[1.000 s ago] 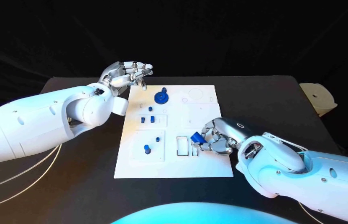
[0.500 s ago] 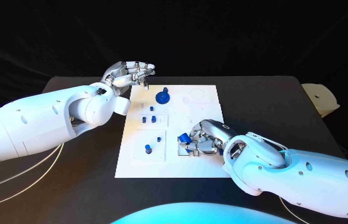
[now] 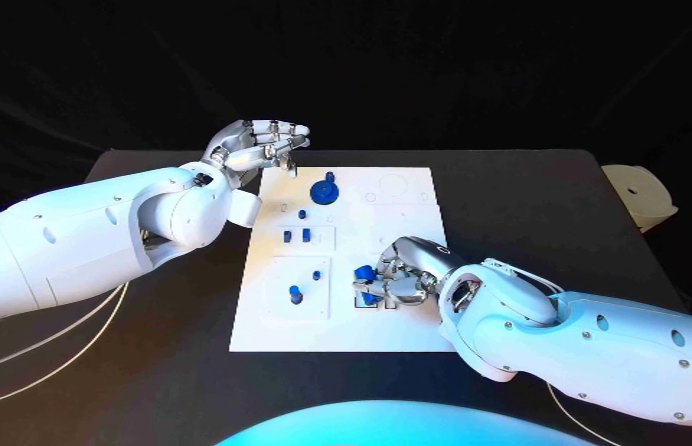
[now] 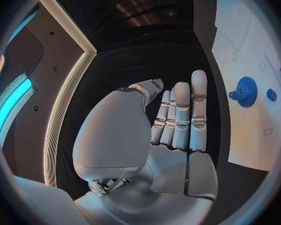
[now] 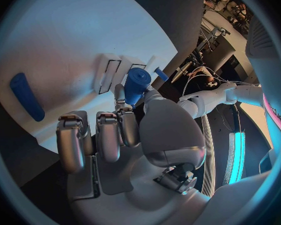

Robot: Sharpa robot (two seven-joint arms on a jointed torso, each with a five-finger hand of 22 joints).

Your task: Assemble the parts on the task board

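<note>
Gripping a blue part (image 5: 137, 83) over the task board (image 3: 404, 228), right hand (image 3: 405, 273) fingers clenched round it, left hand (image 3: 257, 147) released.

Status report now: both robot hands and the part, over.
Right robot hand holds a blue part above the board, near the slots. Left robot hand open, holds nothing, at the board's far corner. Nothing in the way.

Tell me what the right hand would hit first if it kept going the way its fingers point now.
Probably the task board itself. The right hand holds a blue part just over the narrow slots at the board's near end, fingers aimed down at them. Depth is unclear, so the part may already touch.
</note>
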